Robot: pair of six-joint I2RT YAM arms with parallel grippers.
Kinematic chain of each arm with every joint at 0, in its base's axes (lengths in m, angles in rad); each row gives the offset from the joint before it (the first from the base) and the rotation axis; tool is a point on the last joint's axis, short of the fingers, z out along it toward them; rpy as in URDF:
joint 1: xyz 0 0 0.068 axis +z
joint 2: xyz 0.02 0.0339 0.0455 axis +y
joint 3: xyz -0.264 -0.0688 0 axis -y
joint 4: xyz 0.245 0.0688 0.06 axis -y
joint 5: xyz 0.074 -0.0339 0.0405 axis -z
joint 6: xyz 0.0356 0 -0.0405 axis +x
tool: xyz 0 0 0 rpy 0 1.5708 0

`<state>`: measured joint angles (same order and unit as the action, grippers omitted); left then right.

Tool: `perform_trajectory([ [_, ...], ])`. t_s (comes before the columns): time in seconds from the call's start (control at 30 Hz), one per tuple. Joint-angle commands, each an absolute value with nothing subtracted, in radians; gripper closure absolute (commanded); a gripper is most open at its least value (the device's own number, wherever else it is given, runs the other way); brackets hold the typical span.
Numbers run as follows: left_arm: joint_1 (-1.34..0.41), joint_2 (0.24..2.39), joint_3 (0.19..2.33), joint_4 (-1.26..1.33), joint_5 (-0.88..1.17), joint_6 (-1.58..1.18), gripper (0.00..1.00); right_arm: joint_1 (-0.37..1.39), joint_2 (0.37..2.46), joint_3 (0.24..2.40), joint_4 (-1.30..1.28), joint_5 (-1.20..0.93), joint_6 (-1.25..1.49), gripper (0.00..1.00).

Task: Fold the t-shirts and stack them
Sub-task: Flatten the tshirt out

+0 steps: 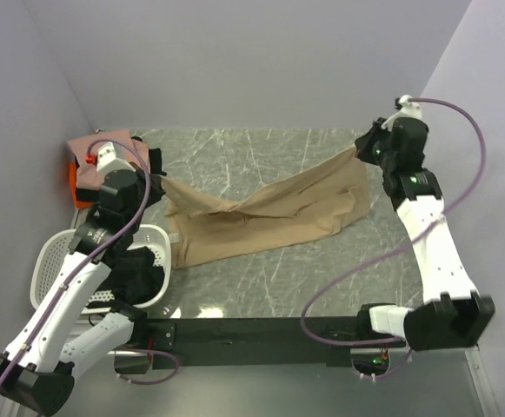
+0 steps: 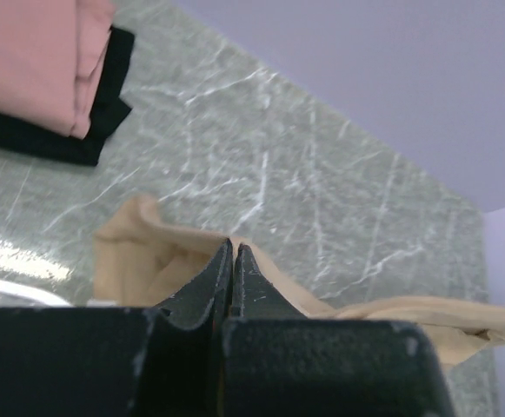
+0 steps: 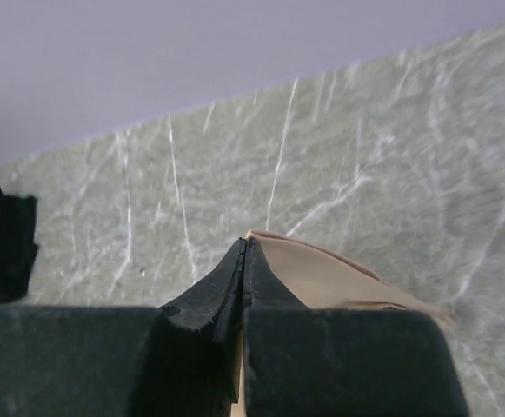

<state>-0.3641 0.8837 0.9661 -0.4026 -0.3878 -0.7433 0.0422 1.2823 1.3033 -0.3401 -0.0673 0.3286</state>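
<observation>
1. Top view: the tan shirt (image 1: pixel 269 213) hangs stretched just beside the basket (image 1: pixel 52 261). My left gripper (image 1: pixel 158 180) and right gripper (image 1: pixel 361 149) each pinch one end.
2. Left wrist: the jaws are clamped on the tan shirt (image 2: pixel 139 252).
3. Right wrist: the jaws are clamped on a corner. I'd call this the spreading step; next I must lay it flat.

The marbled table (image 1: pixel 252 287) bears a tan t-shirt (image 1: pixel 261 221) and a folded shirt stack (image 1: pixel 80 148).

white arm links (image 1: pixel 435 252), black joints (image 1: pixel 117 195) — purple cables (image 1: pixel 469 122), black fingers (image 2: pixel 204 287).
</observation>
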Motion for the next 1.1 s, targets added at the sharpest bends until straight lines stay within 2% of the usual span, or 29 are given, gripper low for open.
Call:
perform_trajectory([
  [0.0,-0.351,0.853,1.064,-0.394,-0.345,-0.695,0.99,0.038,1.126,1.284,-0.325,0.03,0.308,1.0],
  [0.1,-0.339,0.851,1.159,-0.414,-0.341,-0.675,0.99,0.038,1.016,1.344,-0.391,0.095,0.279,1.0],
  [0.4,-0.336,0.801,1.393,-0.474,-0.1,-0.621,0.99,0.037,0.755,1.52,-0.584,0.144,0.241,1.0],
  [0.53,-0.336,0.769,1.524,-0.526,-0.025,-0.62,0.99,0.038,0.675,1.675,-0.687,0.15,0.229,1.0],
  [0.8,-0.336,0.713,1.69,-0.531,0.113,-0.66,0.99,0.04,0.641,1.936,-0.772,0.124,0.219,1.0],
  [0.97,-0.337,0.759,1.678,-0.477,0.12,-0.66,0.99,0.043,0.698,1.931,-0.71,0.063,0.216,1.0],
  [1.07,-0.337,0.88,1.68,-0.46,0.112,-0.65,0.99,0.044,0.774,1.913,-0.686,0.057,0.215,1.0],
])
